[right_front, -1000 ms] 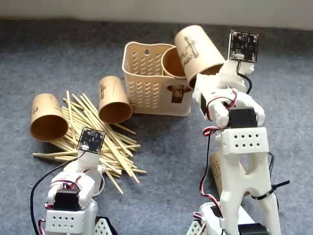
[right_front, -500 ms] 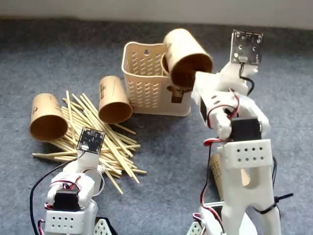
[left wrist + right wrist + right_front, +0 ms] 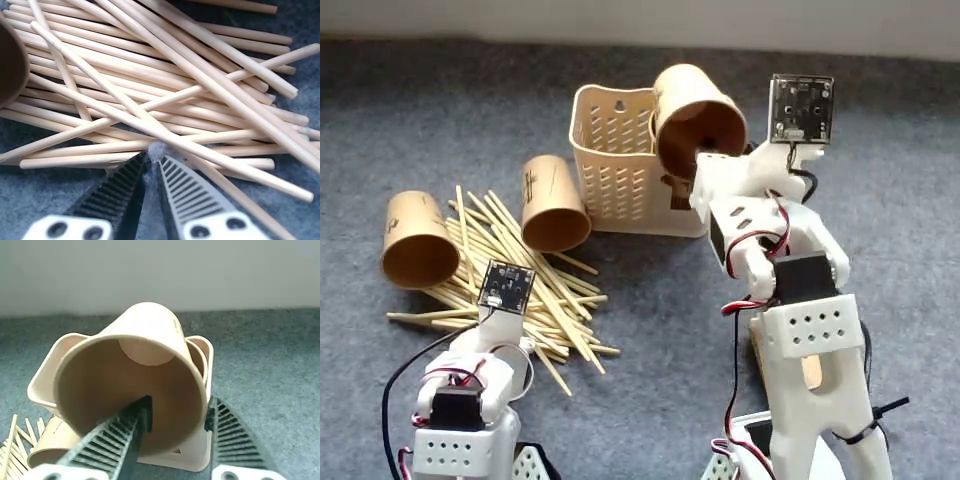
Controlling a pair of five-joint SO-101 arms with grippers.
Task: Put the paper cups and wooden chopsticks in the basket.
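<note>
Right jaws part open around the rim of 1 paper cup [image 3: 135, 365], tilted over the basket [image 3: 610, 150]. Left jaws closed, empty, above the chopsticks [image 3: 175, 90].

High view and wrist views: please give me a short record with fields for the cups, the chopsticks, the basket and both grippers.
upper cup: tilted over the basket, mouth toward the arm
right gripper: part open around the upper cup's rim, one finger inside, one outside
lying cups: two on their sides on the table, one beside the basket, one at the far side of the chopsticks
chopsticks: loose pile on the table
left gripper: low at the edge of the chopsticks
</note>
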